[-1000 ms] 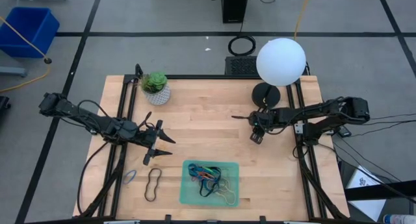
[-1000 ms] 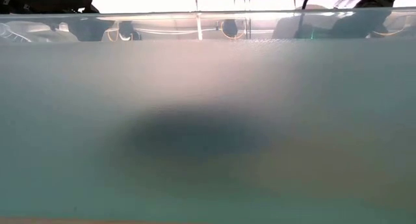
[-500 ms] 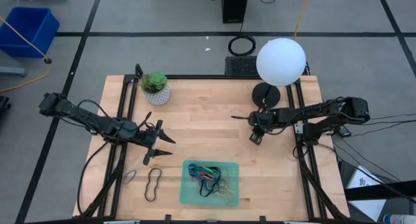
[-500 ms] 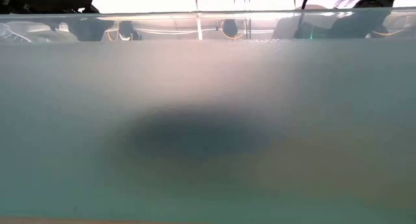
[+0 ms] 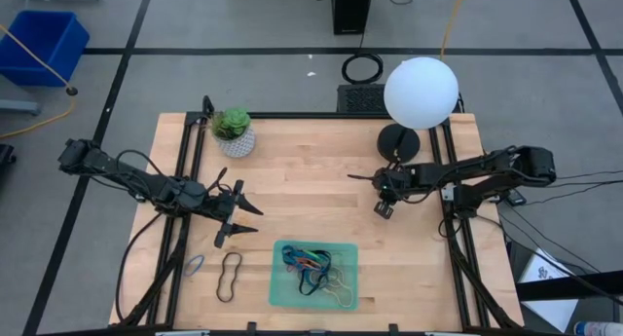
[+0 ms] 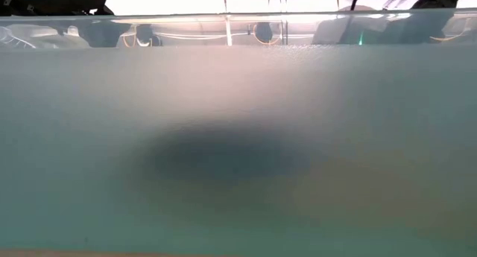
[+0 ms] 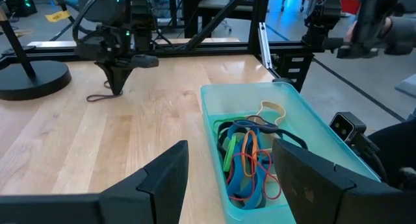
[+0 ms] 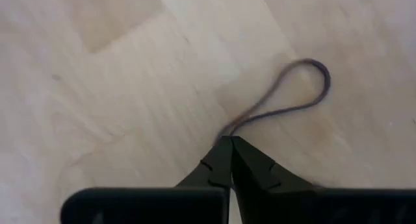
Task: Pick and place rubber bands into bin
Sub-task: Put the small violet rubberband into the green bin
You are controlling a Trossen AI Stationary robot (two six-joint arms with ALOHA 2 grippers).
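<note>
A thin dark rubber band [image 8: 305, 87] lies on the wooden table, and my right gripper [image 8: 229, 139] is shut on its near end. The left wrist view shows that gripper [image 7: 117, 87] pointing down at the table. The green bin [image 5: 276, 278] sits near the front edge and holds several coloured rubber bands [image 7: 250, 156]. My left gripper [image 5: 238, 211] hovers open to the left of the bin. A black rubber band [image 5: 229, 276] and a blue one [image 5: 195, 266] lie flat on the table left of the bin. My right gripper pinches one end of the thin dark rubber band [image 8: 235, 130] between its two fingertips, coming from above and pointing down. The remainder of the loop [image 8: 312, 74] lies slack on the tabletop, stretching away from the fingers.
A potted plant [image 5: 234, 130] stands at the far left of the table. A lamp with a white globe [image 5: 421, 91] stands at the far right. A deep blue bin [image 5: 44, 44] sits on the floor. The green bin's wall [image 6: 238, 153] fills the low view.
My right gripper has shut on the end of the thin dark rubber band, staying in place over it. The band still lies on the table.
</note>
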